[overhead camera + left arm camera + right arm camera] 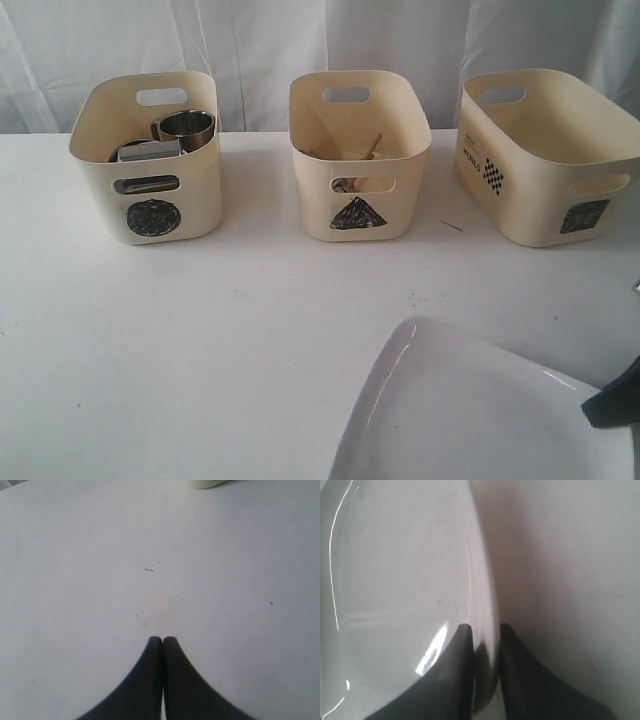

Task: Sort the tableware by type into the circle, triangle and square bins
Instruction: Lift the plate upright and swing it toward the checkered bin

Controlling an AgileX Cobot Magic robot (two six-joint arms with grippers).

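White counter [200, 330], faintly scuffed; white curtain [260, 40] hangs behind. Three cream bins in a row at the back, standing apart.

Left: circle bin [100, 150]. A steel mug [187, 128] stands upright inside, more steel beside it, kind unclear.

Middle: triangle bin [315, 200]. A chopstick [374, 147] end pokes up; cutlery [345, 185] glints through the handle slot, too small to sort out.

Right: square bin [530, 200], turned slightly askew.

Near right foreground: plate [470, 420]. Cannot tell whether it is clear of the counter.

Left end effector [162, 640]: fingertips pressed together, nothing between, over bare counter. Only its wrist view shows it.

Right end effector [481, 630]: narrow, clamped on the plate's rim, one finger on the inner face, one outside. The exterior view catches only a dark piece of it at the plate's right edge.
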